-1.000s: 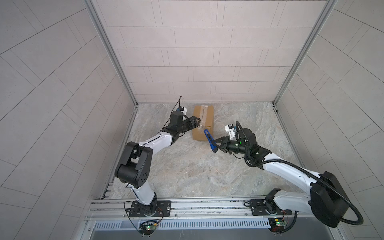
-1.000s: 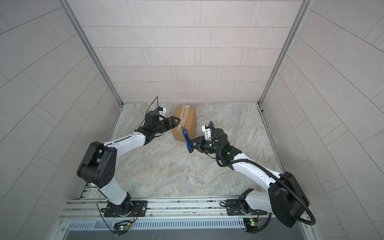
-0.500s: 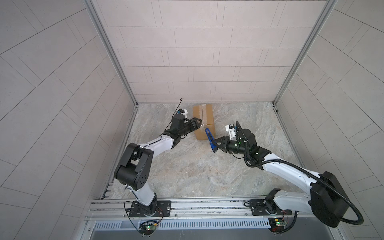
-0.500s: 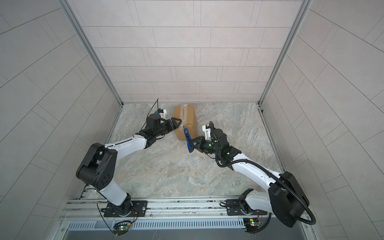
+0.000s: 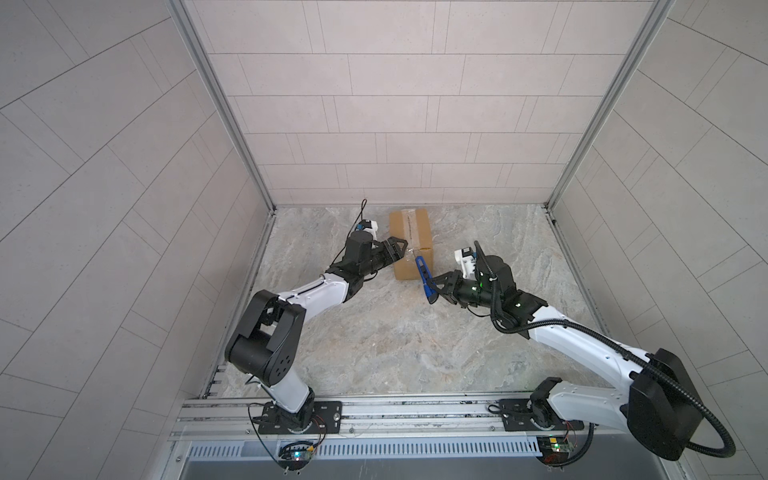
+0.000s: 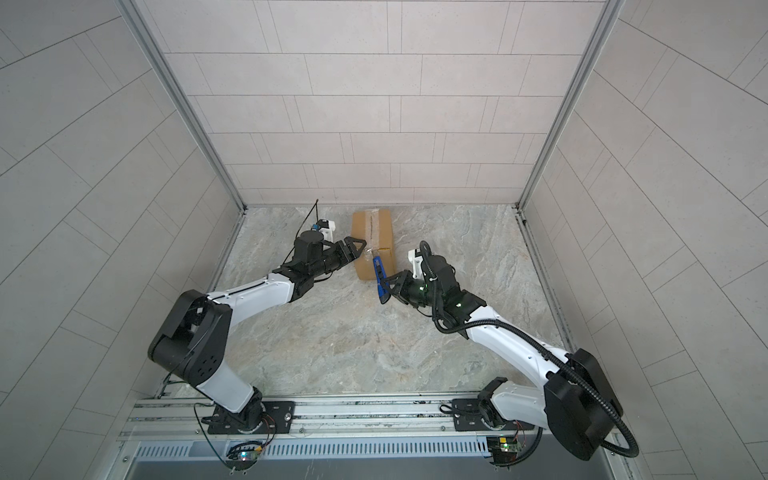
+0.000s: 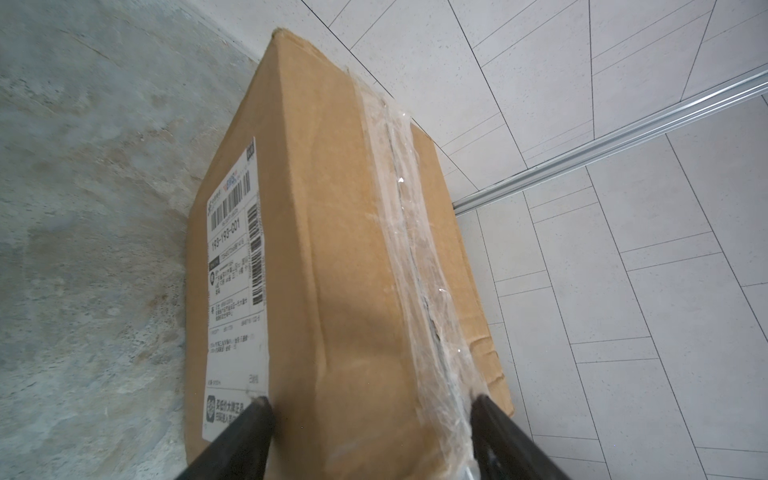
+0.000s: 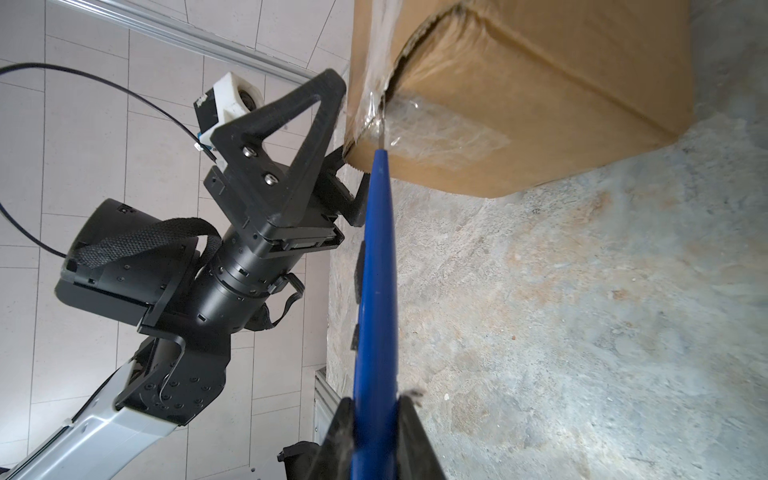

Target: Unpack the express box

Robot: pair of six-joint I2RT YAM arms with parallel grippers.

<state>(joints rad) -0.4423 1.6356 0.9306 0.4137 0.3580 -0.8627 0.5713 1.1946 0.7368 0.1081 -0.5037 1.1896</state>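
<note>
at the far end of a marble-patterned floor (image 5: 374, 340), close to the tiled back wall (image 5: 395, 124), lies the express box (image 5: 409, 232), a plain brown cardboard carton resting flat with its long side running away from the robot. both top views show it between the two arms (image 6: 372, 237), nearer the left one. clear shiny tape (image 7: 411, 232) runs along the seam of its upper face, and a white shipping label (image 7: 235, 266) with barcodes covers one long side.

the left gripper (image 5: 400, 248) reaches in from the left to the near end of the box. its black jaws stand wide apart, with a near corner of the carton between them. the left wrist view shows one fingertip (image 7: 259, 409) by the edge of the label and its partner by the taped seam; whether they press on the cardboard cannot be told.

the right gripper (image 5: 438, 286) comes in from the right, its jaws clamped together on the handle of a blue cutter (image 5: 424, 279). the cutter points up and away towards the near end of the box. seen from the right wrist, the thin metal blade (image 8: 380, 129) at the tip of the blue handle (image 8: 374, 270) meets the crinkled tape at the near end of the seam, beside a flap edge that gapes slightly open with a ragged rim.
</note>
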